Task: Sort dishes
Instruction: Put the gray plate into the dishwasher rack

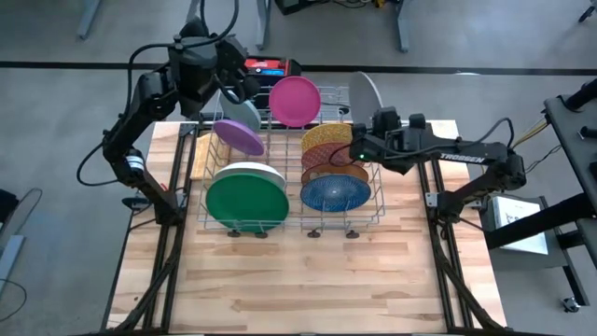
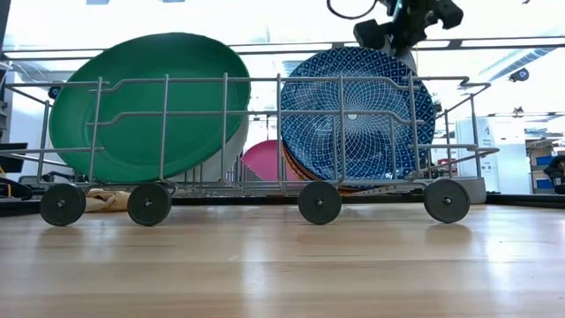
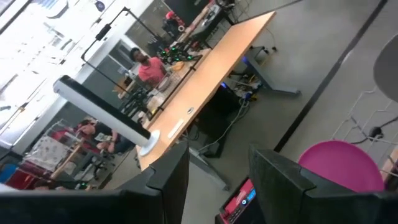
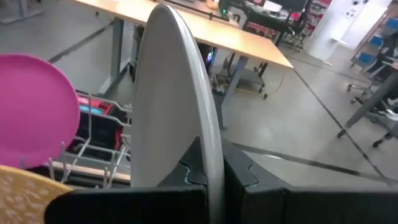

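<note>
The silver wire rack holds dishes on edge: green and white at its near left, purple and pale blue behind them, and pink at the far end. Yellow, maroon, brown and blue patterned plates stand on its right. My right gripper is shut on a grey plate at the rack's far right corner. My left gripper hovers open above the pale blue plate, with nothing between its fingers. My right gripper pinches the grey plate's rim between its two fingers, on the side facing the table's near edge. The fingers come roughly level, pointing toward the far edge. The plate stands upright on edge; whether its lower rim rests in the rack, I cannot tell.
A red box sits beyond the table's far edge. A yellowish cloth lies left of the rack. Bare wooden tabletop stretches in front of the rack. People sit in the room beyond the table.
</note>
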{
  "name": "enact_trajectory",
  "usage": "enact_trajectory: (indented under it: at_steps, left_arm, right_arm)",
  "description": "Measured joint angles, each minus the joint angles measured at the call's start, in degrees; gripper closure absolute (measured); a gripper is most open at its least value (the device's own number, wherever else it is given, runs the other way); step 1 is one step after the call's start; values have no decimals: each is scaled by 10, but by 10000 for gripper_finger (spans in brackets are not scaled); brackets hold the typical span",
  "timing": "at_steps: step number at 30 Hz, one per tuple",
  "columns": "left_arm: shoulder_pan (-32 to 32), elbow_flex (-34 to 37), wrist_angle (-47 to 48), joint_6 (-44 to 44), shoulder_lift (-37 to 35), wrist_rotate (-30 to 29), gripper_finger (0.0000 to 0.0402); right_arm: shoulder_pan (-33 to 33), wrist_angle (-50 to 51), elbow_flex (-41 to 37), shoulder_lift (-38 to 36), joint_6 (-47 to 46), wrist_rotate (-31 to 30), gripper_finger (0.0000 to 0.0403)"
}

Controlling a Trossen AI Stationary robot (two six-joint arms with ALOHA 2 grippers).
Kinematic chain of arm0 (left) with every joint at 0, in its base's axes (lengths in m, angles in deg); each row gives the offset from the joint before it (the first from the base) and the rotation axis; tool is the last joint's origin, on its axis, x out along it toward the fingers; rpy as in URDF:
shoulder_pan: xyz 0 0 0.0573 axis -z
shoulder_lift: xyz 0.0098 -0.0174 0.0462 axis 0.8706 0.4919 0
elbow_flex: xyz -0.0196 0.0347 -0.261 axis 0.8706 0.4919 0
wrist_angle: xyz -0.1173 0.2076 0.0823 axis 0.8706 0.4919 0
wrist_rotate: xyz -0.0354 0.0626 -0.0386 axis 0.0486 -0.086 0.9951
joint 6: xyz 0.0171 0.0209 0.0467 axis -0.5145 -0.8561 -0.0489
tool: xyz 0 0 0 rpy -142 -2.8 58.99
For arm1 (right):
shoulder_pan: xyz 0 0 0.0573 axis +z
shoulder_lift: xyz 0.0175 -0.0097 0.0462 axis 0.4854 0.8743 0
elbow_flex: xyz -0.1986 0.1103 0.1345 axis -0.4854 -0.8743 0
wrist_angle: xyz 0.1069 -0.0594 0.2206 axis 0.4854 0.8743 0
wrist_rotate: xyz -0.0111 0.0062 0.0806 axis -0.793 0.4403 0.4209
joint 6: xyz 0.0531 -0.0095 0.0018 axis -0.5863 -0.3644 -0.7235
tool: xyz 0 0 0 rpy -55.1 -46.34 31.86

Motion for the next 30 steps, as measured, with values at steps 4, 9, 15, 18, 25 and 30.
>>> enact_trajectory:
  at_steps: [4,9,15,18,25,30]
  left_arm:
    - [0,0,6,5,2,4,248]
    - [0,3,12,15,3,4,248]
    - [0,4,23,25,3,20,248]
    - [0,4,29,37,3,33,248]
    - [1,4,32,48,3,108,248]
    - [1,4,27,68,3,108,248]
  right_arm:
    - [0,-1,-27,0,-28,9,396]
    - [0,-2,-45,0,-43,50,365]
    - [0,-5,-45,0,-46,53,328]
    - [0,-4,-45,0,-36,53,310]
    - [0,72,-1,-1,-28,54,267]
    - [2,103,31,-5,-6,62,240]
